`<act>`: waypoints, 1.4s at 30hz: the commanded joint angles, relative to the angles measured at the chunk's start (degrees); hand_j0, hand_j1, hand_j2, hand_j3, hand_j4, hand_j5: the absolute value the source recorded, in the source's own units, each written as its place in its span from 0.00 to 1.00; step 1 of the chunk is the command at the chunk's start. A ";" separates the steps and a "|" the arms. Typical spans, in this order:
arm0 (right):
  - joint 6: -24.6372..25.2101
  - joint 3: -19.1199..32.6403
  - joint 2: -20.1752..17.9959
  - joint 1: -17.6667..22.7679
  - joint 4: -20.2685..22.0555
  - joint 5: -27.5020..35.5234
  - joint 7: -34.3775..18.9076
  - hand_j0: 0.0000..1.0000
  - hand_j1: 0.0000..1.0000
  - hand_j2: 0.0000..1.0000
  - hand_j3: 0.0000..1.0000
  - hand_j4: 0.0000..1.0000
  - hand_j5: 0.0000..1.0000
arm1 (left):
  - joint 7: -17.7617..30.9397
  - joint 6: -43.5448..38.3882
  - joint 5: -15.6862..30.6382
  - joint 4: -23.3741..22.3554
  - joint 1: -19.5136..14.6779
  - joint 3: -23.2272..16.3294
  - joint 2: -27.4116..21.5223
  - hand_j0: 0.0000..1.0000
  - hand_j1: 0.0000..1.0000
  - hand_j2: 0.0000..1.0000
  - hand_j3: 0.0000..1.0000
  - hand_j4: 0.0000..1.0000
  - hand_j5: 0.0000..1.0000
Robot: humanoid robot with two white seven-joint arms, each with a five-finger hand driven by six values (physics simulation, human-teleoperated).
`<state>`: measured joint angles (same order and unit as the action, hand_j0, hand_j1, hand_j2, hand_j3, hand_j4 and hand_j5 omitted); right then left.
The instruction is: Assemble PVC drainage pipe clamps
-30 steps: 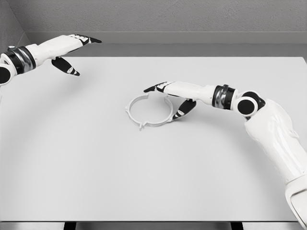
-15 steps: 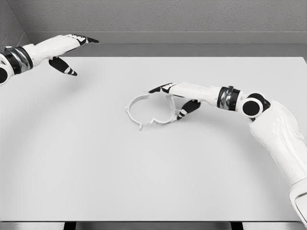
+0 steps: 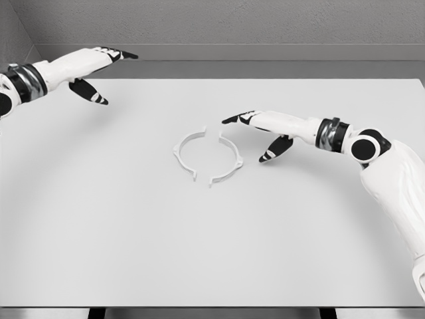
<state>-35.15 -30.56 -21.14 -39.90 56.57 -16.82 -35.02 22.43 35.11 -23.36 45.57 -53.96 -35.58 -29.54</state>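
Observation:
Two white half-ring clamp pieces lie flat in the middle of the table. The left half (image 3: 185,151) and the right half (image 3: 229,161) face each other with small gaps between their ends. My right hand (image 3: 255,136) hovers just right of the right half, fingers extended, thumb below, holding nothing and not touching the clamp. My left hand (image 3: 99,73) hangs over the table's far left corner, fingers stretched out, empty.
The grey table (image 3: 212,252) stretches wide around the clamp pieces. Its back edge is parted from a grey wall (image 3: 232,26) by a darker strip of floor. My right forearm (image 3: 372,153) crosses the table's right side.
The right hand drew back to the right, away from the clamp. The ring, closed and touched before, now lies as two separated halves. The left hand barely moved.

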 commanded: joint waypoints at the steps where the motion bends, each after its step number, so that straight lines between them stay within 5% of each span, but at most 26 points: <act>1: 0.15 1.03 -0.04 0.00 0.04 0.56 0.02 1.00 1.00 1.00 1.00 1.00 1.00 | 1.47 -0.11 0.25 0.40 0.00 -0.37 3.34 1.00 1.00 1.00 1.00 1.00 1.00; 5: 0.15 11.31 -6.01 2.02 0.56 5.04 0.02 1.00 1.00 1.00 1.00 1.00 1.00 | 3.06 -0.11 0.25 -2.94 0.09 -0.37 5.36 1.00 1.00 1.00 1.00 1.00 1.00; 9: 0.15 11.40 -12.25 2.02 0.91 7.33 0.02 1.00 1.00 1.00 1.00 1.00 1.00 | 3.06 -0.11 -0.02 -2.85 0.79 -0.46 6.51 1.00 1.00 1.00 1.00 1.00 1.00; 15: 0.15 11.14 -13.84 1.76 1.00 7.33 0.02 1.00 1.00 1.00 1.00 1.00 1.00 | 3.14 -0.11 -6.61 -3.12 0.70 -0.37 11.52 1.00 1.00 1.00 1.00 1.00 1.00; 19: 0.15 10.00 -13.92 1.49 1.09 7.33 0.02 1.00 1.00 1.00 1.00 1.00 1.00 | 3.14 -0.11 -15.40 -2.15 0.18 -0.54 15.03 1.00 1.00 1.00 1.00 1.00 1.00; 42: 0.15 7.10 -13.92 0.97 2.94 7.33 0.02 1.00 1.00 1.00 1.00 1.00 1.00 | 3.14 -0.11 -14.96 -1.88 0.79 -0.72 16.35 1.00 1.00 1.00 1.00 1.00 1.00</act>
<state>-35.16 -23.45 -35.03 -38.85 59.47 -9.93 -35.03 25.61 35.13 -38.72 43.71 -53.09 -36.43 -13.55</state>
